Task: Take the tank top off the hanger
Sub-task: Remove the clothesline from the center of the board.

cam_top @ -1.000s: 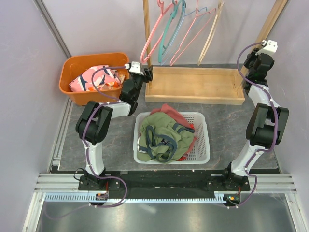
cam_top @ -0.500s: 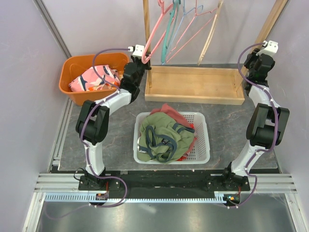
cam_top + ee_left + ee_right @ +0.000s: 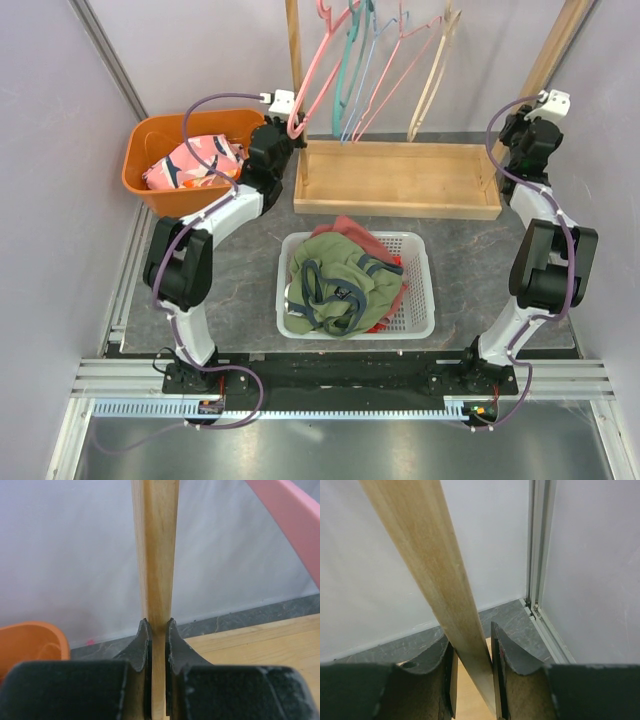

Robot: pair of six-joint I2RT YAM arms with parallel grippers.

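Several bare hangers (image 3: 352, 60), pink, teal, blue and cream, hang on a wooden rack; no garment is on any of them. A green tank top with navy trim (image 3: 345, 280) lies crumpled in the white basket (image 3: 427, 290). My left gripper (image 3: 290, 122) (image 3: 157, 630) is shut on the rack's left post (image 3: 292, 50) (image 3: 155, 555), with a pink hanger (image 3: 295, 525) just to its right. At the far right my right gripper (image 3: 530, 115) (image 3: 470, 635) is shut on the slanting right post (image 3: 560, 40) (image 3: 430, 555).
The rack's wooden base tray (image 3: 400, 178) lies at the back, between the two grippers. An orange bin (image 3: 153, 138) at the back left holds a pink patterned garment (image 3: 195, 160). A red garment (image 3: 350, 232) lies under the green one. Walls close in on both sides.
My left gripper rose from beside the orange bin to the rack's left post and closed on it. The rack and hangers shifted slightly left. The right arm moved slightly left with them.
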